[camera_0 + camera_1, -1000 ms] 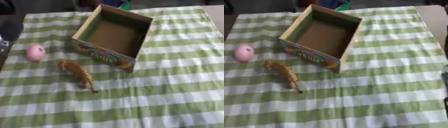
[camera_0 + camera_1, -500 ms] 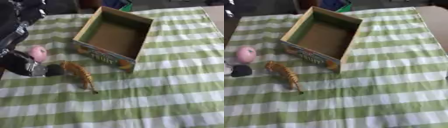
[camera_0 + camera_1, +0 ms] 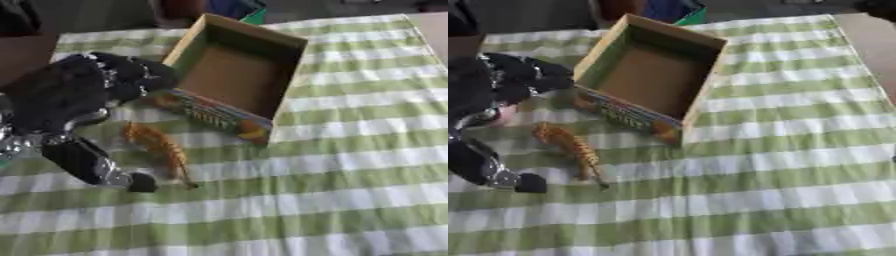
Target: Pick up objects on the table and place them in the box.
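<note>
— Green-and-white checked cloth [image 3: 350, 150] covers the desk in the left eye view; the cardboard box [image 3: 232, 75] stands open and empty at the far middle. What is near it?

— An orange toy animal [image 3: 157, 147] lies just before the box. It looks light, stiff and thin; its body is the place to take it. The left hand [image 3: 79, 105] hangs beside it, fingers spread, holding nothing.

— And the right eye view?

— A pink patch [image 3: 507, 114] peeps from under that hand. Earlier no hand was over the toys; the right hand is unseen.
</note>
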